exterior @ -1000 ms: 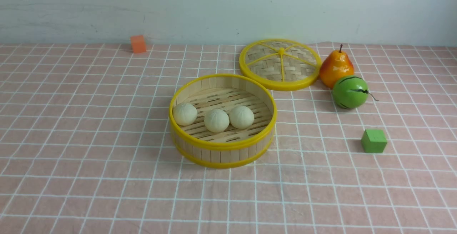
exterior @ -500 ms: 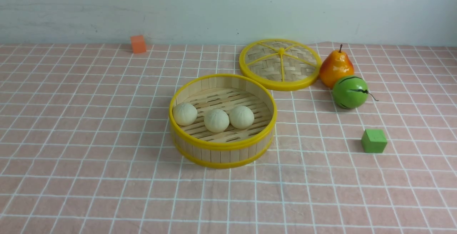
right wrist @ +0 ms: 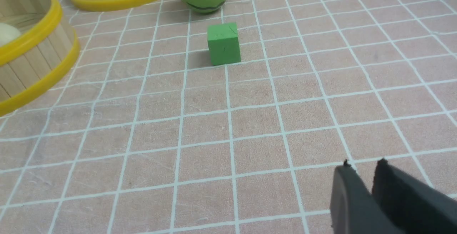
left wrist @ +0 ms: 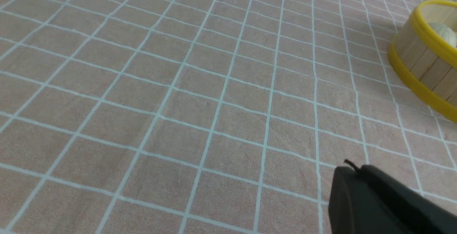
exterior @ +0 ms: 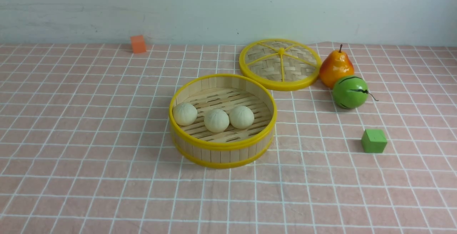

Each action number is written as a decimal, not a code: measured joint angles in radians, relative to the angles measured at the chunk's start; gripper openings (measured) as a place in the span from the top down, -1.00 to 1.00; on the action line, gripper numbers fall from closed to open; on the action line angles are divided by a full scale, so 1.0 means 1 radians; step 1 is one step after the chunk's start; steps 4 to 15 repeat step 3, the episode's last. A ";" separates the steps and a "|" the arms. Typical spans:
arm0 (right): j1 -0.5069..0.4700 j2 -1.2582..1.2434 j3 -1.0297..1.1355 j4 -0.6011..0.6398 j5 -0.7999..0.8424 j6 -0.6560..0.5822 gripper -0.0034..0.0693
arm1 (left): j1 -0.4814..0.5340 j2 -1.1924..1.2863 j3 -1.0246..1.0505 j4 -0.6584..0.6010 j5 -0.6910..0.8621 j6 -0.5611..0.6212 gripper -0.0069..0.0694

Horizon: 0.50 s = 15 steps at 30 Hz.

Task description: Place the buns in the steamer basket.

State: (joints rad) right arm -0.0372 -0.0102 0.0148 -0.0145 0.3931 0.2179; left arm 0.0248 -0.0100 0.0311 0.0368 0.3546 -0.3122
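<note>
**Already in the basket: little left to spoil but the finish**

All three buns sit inside the steamer basket (exterior: 222, 119), which stands at the middle of the front view. One bun (exterior: 184, 114) rests against the left inner wall, a second bun (exterior: 216, 120) lies near the centre, and a third bun (exterior: 241, 117) touches it just to the right. By my judgement the task looks done.

Neither arm shows in the front view. In the left wrist view the left gripper (left wrist: 351, 177) appears as dark fingertips at the lower right of the frame, pressed together with no gap I can see, holding nothing. In the right wrist view the right gripper (right wrist: 360, 177) also sits at the lower right of the frame, its jaws nearly together with only a thin slit between them, empty too.

The risks from here are small. An arm sweeping back over the cloth (exterior: 89, 155) could knock the basket and roll a bun out, as its wall is low. The green block (right wrist: 223, 43) lies ahead of the right gripper and could be nudged. The lid (exterior: 280, 64), pear (exterior: 335, 68) and green striped fruit (exterior: 350, 91) crowd the upper right of the front view; a careless reach there would scatter them.
</note>
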 joint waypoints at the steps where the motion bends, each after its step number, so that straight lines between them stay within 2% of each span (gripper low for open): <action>1: 0.000 0.000 0.000 0.000 0.000 0.000 0.61 | 0.000 0.000 0.000 0.000 0.000 0.000 0.81; 15: 0.000 0.000 0.000 0.000 0.000 0.000 0.60 | 0.000 0.000 0.000 0.000 0.000 0.000 0.81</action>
